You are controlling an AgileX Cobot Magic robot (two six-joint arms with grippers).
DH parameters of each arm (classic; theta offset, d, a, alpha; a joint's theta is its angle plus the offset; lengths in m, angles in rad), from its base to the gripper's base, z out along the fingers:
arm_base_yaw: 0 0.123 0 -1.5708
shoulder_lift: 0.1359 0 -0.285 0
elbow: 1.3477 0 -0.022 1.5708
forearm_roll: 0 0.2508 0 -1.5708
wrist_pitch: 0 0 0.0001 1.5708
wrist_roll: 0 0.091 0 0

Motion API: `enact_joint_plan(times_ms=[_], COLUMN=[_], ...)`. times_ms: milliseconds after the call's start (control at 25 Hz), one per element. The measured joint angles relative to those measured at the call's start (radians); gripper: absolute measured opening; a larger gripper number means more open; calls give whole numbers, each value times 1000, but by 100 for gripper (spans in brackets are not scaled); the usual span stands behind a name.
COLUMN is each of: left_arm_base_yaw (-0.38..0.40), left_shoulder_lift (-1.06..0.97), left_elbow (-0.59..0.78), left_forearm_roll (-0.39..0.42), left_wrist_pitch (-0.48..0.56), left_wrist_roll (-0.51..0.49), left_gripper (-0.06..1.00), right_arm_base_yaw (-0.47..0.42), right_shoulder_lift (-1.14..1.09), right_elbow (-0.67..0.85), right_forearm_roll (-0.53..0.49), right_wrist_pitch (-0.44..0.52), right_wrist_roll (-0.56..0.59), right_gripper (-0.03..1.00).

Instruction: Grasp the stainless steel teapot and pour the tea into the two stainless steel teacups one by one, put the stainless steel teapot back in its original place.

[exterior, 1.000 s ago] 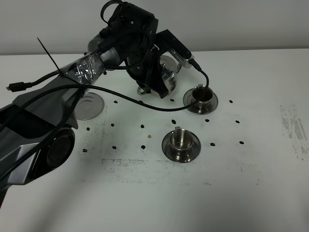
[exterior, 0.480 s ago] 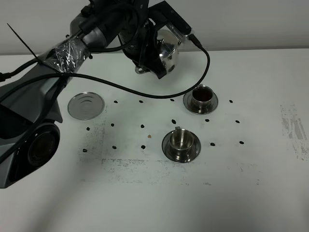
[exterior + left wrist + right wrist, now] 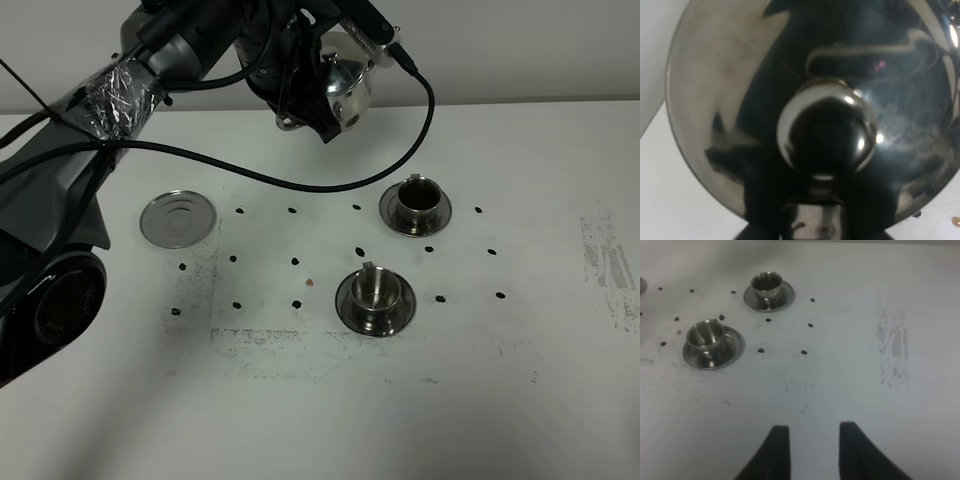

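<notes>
My left gripper is shut on the stainless steel teapot and holds it tilted, high over the back of the table. In the left wrist view the teapot's domed lid and knob fill the frame. The empty round saucer lies at the left. The far teacup on its saucer holds dark liquid. The near teacup on its saucer looks bare inside. Both cups show in the right wrist view, far and near. My right gripper is open and empty, well away from them.
The white table bears a grid of small dark dots and a scuffed patch at the right. The left arm's black cable hangs over the table between the saucer and the cups.
My left arm has lifted the teapot up and back, away from the far cup, and the arm has swung higher. The cups and the saucer have not moved.
</notes>
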State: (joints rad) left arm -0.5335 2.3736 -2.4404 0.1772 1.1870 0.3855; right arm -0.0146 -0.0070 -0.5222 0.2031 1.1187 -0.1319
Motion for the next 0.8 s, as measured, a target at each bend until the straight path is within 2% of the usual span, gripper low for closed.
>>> enact_joint_plan(times_ms=[200, 360, 640, 800], left_arm_base_yaw=[36, 56, 64, 67], left_shoulder_lift=[-23, -108, -286, -358], left_elbow=[13, 159, 632, 853], left_forearm_roll=[-31, -42, -40, 11], left_wrist_pitch=[0, -36, -357, -510], left_wrist_roll=[2, 26, 67, 178], left_gripper=[18, 18, 18, 18], right_arm_base_yaw=[0, 0, 0, 0], right_shoulder_lift=[0, 0, 0, 0], right_elbow=[0, 0, 0, 0], right_forearm_roll=[1, 19, 37, 37], right_wrist_pitch=[0, 0, 0, 0], right_wrist_roll=[0, 0, 0, 0], right_gripper=[23, 23, 23, 23])
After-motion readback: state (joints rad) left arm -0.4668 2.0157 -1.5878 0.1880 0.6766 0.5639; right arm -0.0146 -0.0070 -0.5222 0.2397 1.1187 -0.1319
